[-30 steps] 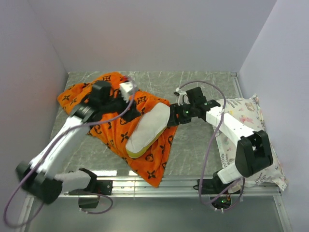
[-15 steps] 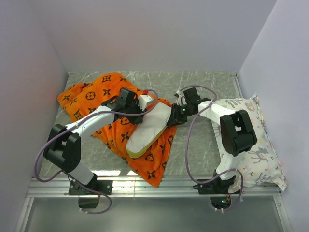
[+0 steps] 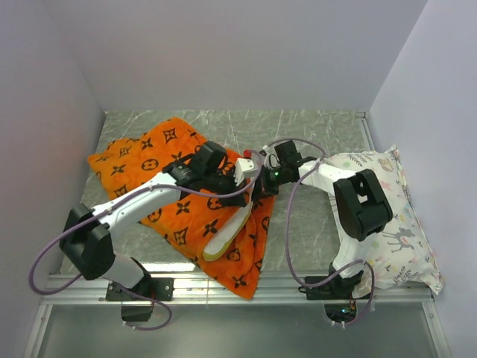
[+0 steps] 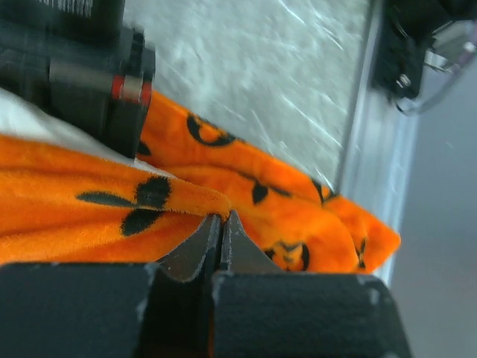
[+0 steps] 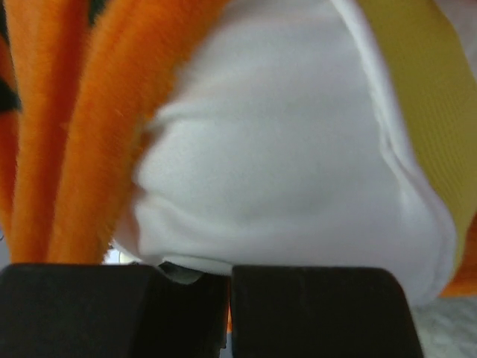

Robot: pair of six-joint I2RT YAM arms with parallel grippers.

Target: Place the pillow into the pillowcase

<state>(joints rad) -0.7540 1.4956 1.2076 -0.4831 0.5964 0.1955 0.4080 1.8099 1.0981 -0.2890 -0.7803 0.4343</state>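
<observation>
**Pillow** (image 3: 225, 236): white, yellow-banded. Laid at the middle of the table (image 3: 313, 224) and largely covered by the pillowcase (image 3: 149, 170), with one long edge left showing.

**Pillowcase:** orange with black marks, spread under and over the pillow.

**Step in hand, as judged:** the pillowcase is drawn over the pillow, with insertion partly done.

**Next move, as judged:** the hem must be carried across the exposed edge while the pillow is held back.

**Left gripper** (image 4: 220, 222): jaws together, apparently pinched on the pillowcase hem.

**Right gripper** (image 5: 228, 277): jaws together, with white pillow fabric nipped at the tips.

Left pincer (image 4: 220, 240) closed, orange pillowcase (image 4: 74, 205) pinched
</observation>
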